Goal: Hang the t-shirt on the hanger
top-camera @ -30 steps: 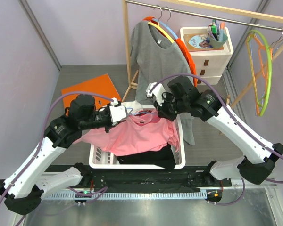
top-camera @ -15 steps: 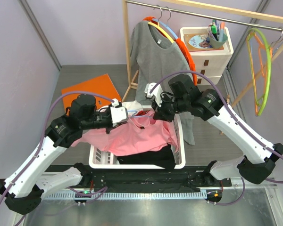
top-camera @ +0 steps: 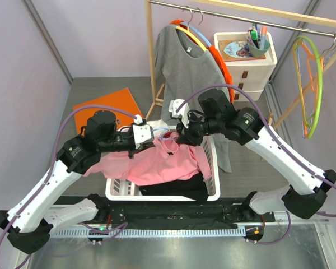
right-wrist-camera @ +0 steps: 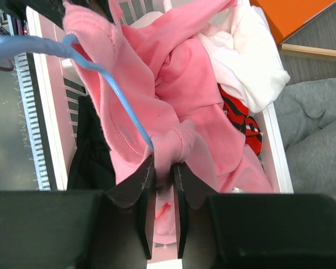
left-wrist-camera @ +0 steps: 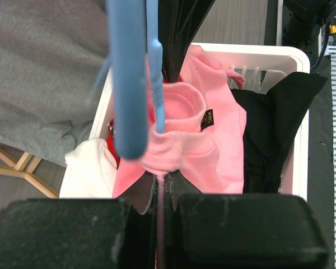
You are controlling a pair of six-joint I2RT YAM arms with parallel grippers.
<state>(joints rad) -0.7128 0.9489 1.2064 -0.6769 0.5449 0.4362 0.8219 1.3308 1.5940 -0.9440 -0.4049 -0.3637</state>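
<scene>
**Top external view.** Locate the t-shirt (top-camera: 157, 165) heaped over the white basket (top-camera: 115, 193), its long axis running from the basket's left rim to its right rim, collar lifted above the far rim. Note the left gripper (top-camera: 152, 137) and the right gripper (top-camera: 178, 135) meeting at that collar, just above the far rim. Note the grey shirt (top-camera: 185, 67) hanging beyond the far rim.

**Left wrist view.** Observe the left gripper (left-wrist-camera: 162, 185) with jaws pressed together on a fold of pink cloth. Find the hanger (left-wrist-camera: 126, 84), light blue, with its long axis pointing straight away from the fingertips and out past the basket's rim. See one thin wire end tucked into the ribbed collar. Note the dark label (left-wrist-camera: 207, 119) just beside that collar. Inside the basket, find a black garment (left-wrist-camera: 274, 129) on one side of the t-shirt and a plain white garment and a red-and-black one on the other.

**Right wrist view.** Follow the hanger wire (right-wrist-camera: 120, 101) slanting from above the basket's slotted wall to the fingertips. Observe the right gripper (right-wrist-camera: 163, 168) with jaws narrowly apart and a bunch of pink cloth in the gap. Cannot tell whether clamped or released.
</scene>
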